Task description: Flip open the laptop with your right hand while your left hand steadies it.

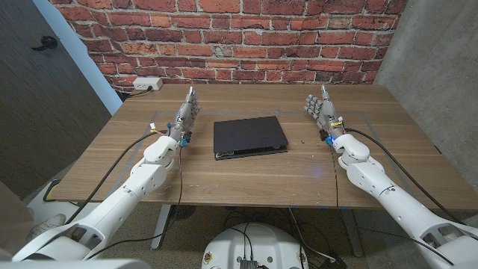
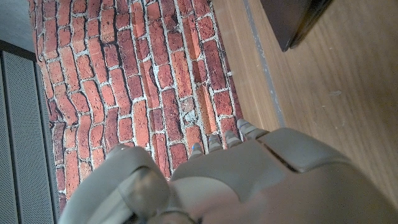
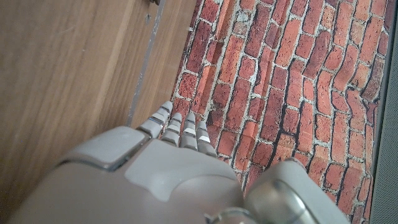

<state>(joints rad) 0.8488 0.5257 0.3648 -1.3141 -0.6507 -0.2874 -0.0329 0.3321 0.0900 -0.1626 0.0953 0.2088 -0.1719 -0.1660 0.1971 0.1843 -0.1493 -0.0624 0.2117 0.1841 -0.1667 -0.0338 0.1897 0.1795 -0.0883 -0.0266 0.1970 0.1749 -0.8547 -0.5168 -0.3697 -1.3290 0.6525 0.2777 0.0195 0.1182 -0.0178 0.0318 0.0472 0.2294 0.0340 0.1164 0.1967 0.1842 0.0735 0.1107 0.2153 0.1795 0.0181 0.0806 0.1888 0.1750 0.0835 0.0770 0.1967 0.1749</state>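
A black laptop [image 1: 249,137] lies shut and flat on the wooden table [image 1: 246,175], near the middle. Its lid is down. It sits a little crooked, not straight with the table edge.

The left hand [image 1: 187,113] is to the left of the laptop. There is bare wood between them, so it is near but not touching. The hand holds nothing. Its fingers point away from the robot, toward the brick wall [image 1: 224,37], and they look close side by side.

The right hand [image 1: 320,109] is to the right of the laptop, also with bare wood between. It is a bit farther from the laptop than the left hand is. It holds nothing too, and its fingers reach out straight toward the wall.

In the left wrist view, the palm side of the left hand [image 2: 249,180] is up close, and a dark corner of the laptop [image 2: 292,22] peeks in at the edge. In the right wrist view, the right hand [image 3: 161,168] has its fingertips [image 3: 180,124] lined up next to each other over the table and bricks.

A white power strip [image 1: 147,84] lies at the back left of the table by the wall.
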